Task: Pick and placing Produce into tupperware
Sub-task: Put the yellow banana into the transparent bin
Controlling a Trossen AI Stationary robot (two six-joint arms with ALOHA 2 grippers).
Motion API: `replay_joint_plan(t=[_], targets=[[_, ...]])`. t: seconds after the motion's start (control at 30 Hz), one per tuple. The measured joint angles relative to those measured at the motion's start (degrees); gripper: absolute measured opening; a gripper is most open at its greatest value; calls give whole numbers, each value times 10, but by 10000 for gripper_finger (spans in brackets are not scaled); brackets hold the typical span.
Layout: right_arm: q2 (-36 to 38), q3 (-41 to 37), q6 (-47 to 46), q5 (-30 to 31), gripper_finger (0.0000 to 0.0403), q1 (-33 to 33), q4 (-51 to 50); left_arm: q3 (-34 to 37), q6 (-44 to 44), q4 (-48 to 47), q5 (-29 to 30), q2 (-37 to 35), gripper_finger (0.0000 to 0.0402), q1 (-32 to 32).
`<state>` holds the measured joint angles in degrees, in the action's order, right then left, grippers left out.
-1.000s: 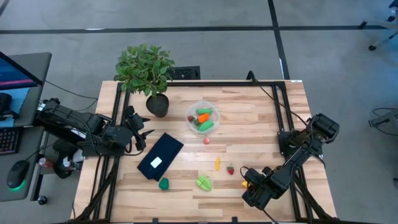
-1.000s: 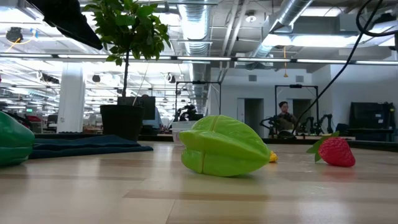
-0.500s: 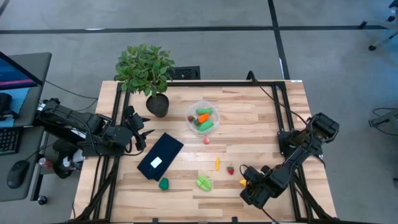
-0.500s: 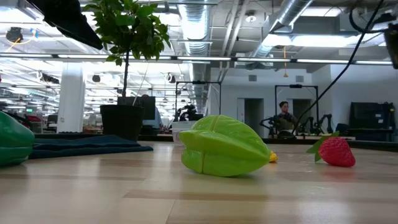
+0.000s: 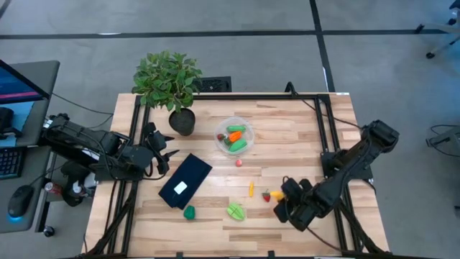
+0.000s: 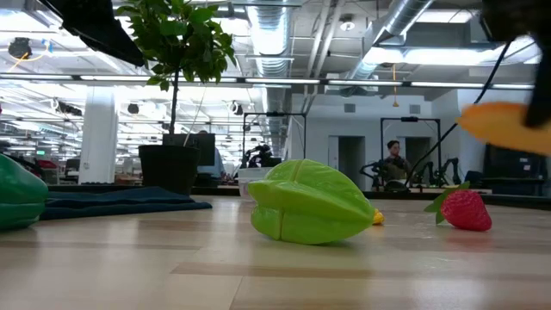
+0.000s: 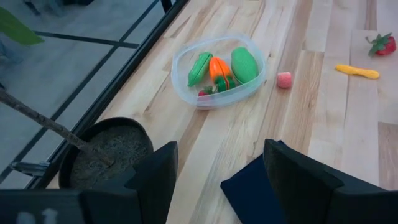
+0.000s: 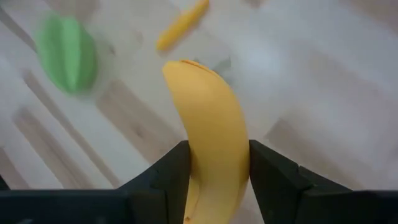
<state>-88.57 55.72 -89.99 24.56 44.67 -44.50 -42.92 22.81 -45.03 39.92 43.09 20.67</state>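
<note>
My right gripper is over the table's near right part, shut on a yellow banana, which shows blurred in the air in the low view. The round clear tupperware stands beyond the table's middle and holds green pieces, an orange carrot and something red. A strawberry, a small yellow piece, a green star fruit, a green piece and a small pink ball lie on the wood. My left gripper waits open at the left edge. My right gripper pinches the banana between its two fingers, which lie along its sides near one end. The rest of the banana sticks out forward past the fingertips. It is lifted clear of the table, higher than the strawberry in the low view.
A dark flat rectangle with a white label lies left of the middle. A potted leafy plant stands at the far left corner, next to the tupperware. Black frame rails run along the table's left and right sides.
My right gripper, shut on the banana, has risen and moved from the near right corner toward the far edge and the strawberry. The banana has come into the low view, up in the air at the right. Nothing else has moved.
</note>
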Motion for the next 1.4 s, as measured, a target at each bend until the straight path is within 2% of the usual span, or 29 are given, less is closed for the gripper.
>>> replay_joint_plan(t=[0.13, 0.37, 0.73, 0.9, 1.03, 1.4], targets=[[34, 0, 35, 40, 149, -25, -5, 0, 0, 0, 0, 0, 229, 0], [79, 0, 136, 74, 147, -85, 3, 0, 3, 15, 0, 0, 229, 0], [119, 0, 348, 102, 151, -207, 44, 0, 16, 26, 0, 0, 229, 0], [118, 0, 464, 98, 148, -270, 125, 0, 28, 26, -1, 0, 229, 0], [117, 0, 555, 72, 148, -323, 194, 0, 33, 26, -2, 0, 229, 0], [105, 0, 719, -6, 147, -458, 290, 0, 35, 26, -5, 0, 229, 0]])
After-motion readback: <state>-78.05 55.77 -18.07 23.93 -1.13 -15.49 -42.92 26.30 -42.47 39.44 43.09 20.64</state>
